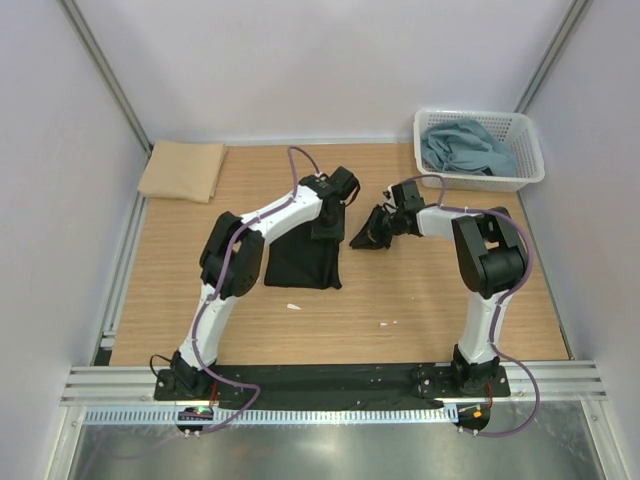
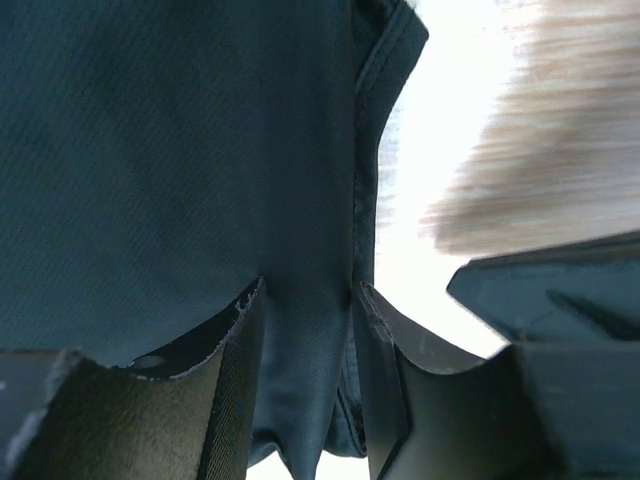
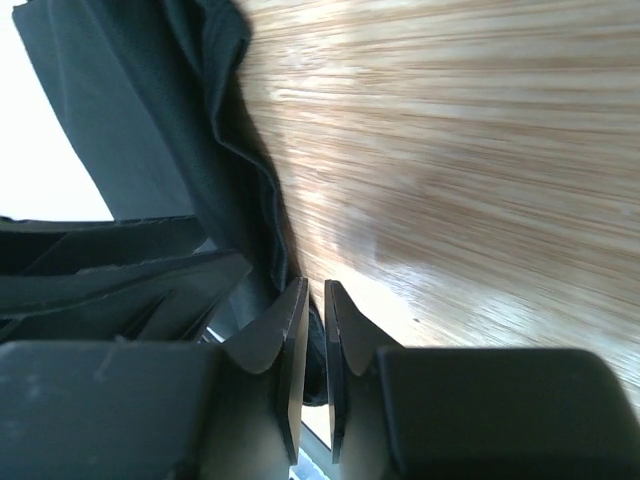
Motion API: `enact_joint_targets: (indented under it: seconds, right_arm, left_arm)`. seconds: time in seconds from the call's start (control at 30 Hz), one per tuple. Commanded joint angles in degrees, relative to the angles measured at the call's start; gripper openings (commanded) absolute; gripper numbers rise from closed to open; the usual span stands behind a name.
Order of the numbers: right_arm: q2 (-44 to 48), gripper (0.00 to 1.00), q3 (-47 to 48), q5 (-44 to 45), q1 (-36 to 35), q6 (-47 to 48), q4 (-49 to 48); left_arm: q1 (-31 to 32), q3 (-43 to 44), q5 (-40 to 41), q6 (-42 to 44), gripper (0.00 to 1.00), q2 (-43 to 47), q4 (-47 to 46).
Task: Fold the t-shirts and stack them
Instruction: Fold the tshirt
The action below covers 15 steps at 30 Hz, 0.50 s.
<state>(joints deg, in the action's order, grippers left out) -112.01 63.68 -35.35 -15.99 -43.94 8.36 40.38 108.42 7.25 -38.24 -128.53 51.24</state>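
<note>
Item: black t-shirt (image 1: 302, 262), soft matte knit, part-folded rectangle, frame centre on wood-grain table (image 1: 420, 290). My left pincer (image 2: 305, 300) was closing on its right side; my right pincer (image 3: 315, 300), nearly closed, pinched a thin corner, both probably to draw the next fold. Tan t-shirt (image 1: 183, 170) lay folded flat, upper left; blue-grey t-shirt (image 1: 465, 148) crumpled in lattice basket (image 1: 532, 160), upper right.

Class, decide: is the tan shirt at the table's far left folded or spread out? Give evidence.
Folded. The tan shirt lies as a compact rectangle with no sleeves showing.
</note>
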Motion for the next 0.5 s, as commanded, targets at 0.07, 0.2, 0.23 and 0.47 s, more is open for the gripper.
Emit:
enact_joint_targets:
  seconds: [0.07, 0.2, 0.23, 0.47]
  right_arm:
    - [1.35, 0.18, 1.0, -1.38, -1.24, -1.58, -3.26]
    - [0.56, 0.15, 1.45, -1.91, -1.76, -2.99, -4.75]
    - [0.39, 0.15, 1.45, -2.35, -2.03, -3.34, -5.1]
    - [-2.42, 0.09, 1.71, -4.98, -2.99, -8.08, -11.25]
  left_arm:
    - [0.31, 5.3, 1.99, 1.32, 0.38, -3.29, 3.16]
    - [0.31, 5.75, 2.16, 1.59, 0.24, -3.75, 3.69]
    - [0.23, 5.75, 2.33, 1.68, 0.12, -3.57, 3.51]
    - [0.14, 5.05, 3.13, 2.47, 0.0, -0.32, 3.69]
